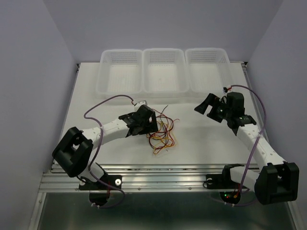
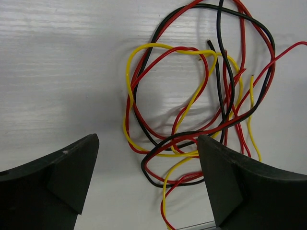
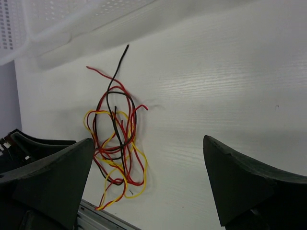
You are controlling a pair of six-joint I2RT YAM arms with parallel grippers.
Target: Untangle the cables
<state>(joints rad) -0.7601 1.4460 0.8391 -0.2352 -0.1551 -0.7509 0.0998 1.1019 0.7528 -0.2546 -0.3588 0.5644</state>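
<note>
Top external shows the cables (image 1: 162, 135) as one tangle, long axis running near-to-far, just at the tips of the left gripper (image 1: 152, 125). Left wrist resolves red, yellow and black loops between and beyond its released jaws, some cut off at the frame. Right wrist shows the right gripper (image 3: 148, 143) spread empty too, tangle well ahead of its jaws.
</note>
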